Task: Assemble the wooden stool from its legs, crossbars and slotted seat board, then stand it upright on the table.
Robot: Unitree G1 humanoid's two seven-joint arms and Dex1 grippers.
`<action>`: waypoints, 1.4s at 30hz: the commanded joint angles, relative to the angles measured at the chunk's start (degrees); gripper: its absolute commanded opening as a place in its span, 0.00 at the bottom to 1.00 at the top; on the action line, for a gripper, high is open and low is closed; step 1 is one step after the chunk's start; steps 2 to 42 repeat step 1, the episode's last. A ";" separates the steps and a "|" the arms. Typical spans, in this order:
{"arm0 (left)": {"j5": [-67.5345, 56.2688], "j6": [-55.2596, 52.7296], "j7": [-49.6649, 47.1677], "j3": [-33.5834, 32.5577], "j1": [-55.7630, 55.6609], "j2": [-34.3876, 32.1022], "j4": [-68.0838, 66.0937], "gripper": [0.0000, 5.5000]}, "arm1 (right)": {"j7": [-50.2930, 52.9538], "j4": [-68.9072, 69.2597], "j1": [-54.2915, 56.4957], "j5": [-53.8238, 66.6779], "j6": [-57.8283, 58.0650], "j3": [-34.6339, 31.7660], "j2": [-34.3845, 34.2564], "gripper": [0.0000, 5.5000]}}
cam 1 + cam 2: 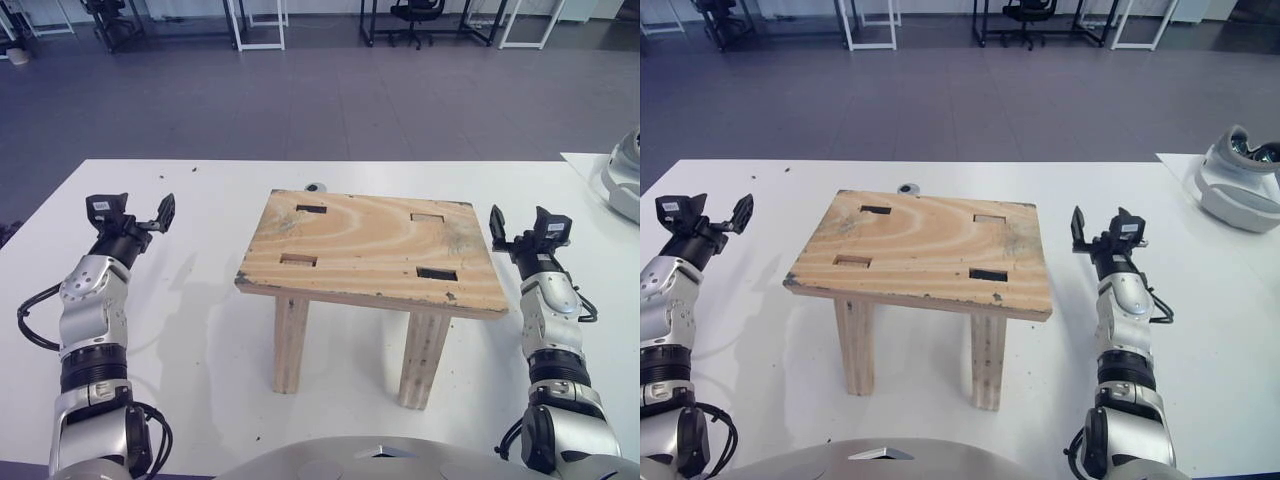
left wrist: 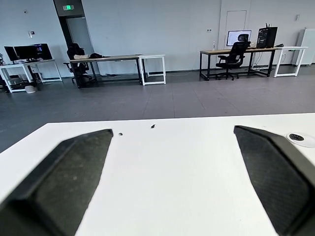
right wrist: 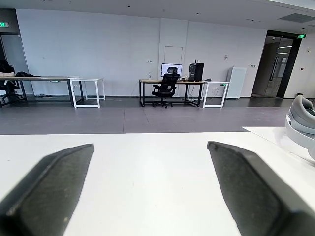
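a white table (image 1: 200, 330) carries the assembled wooden stool (image 1: 370, 250), standing upright at its middle, the slotted seat board (image 1: 385, 225) on top with four rectangular slots and two front legs (image 1: 291, 343) planted on the surface. both arms lie stretched forward along the table, one on each side of the stool and apart from it, wrists raised. the left gripper (image 1: 143, 208) sits off the stool's left side, the right gripper (image 1: 520, 225) just beside the seat's right edge; each has its fingers spread wide and holds nothing. a white headset (image 1: 1238, 185) rests on a second table to the right, its edge also caught in the right wrist view beyond the right finger. the left wrist view takes in a small round grommet (image 2: 297, 137) lying behind the stool, plus two dark specks (image 2: 153, 126) on the tabletop.
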State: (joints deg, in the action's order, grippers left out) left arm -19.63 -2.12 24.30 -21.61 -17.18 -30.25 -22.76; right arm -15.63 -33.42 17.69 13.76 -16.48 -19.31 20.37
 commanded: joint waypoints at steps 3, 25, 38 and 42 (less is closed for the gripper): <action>1.86 0.79 0.87 2.53 -3.42 0.58 -2.18 0.82 | 0.45 -1.30 0.85 0.36 -0.14 -0.98 0.78 0.78; 1.86 0.79 0.87 2.53 -3.42 0.58 -2.18 0.82 | 0.45 -1.30 0.85 0.36 -0.14 -0.98 0.78 0.78; 1.86 0.79 0.87 2.53 -3.42 0.58 -2.18 0.82 | 0.45 -1.30 0.85 0.36 -0.14 -0.98 0.78 0.78; 1.86 0.79 0.87 2.53 -3.42 0.58 -2.18 0.82 | 0.45 -1.30 0.85 0.36 -0.14 -0.98 0.78 0.78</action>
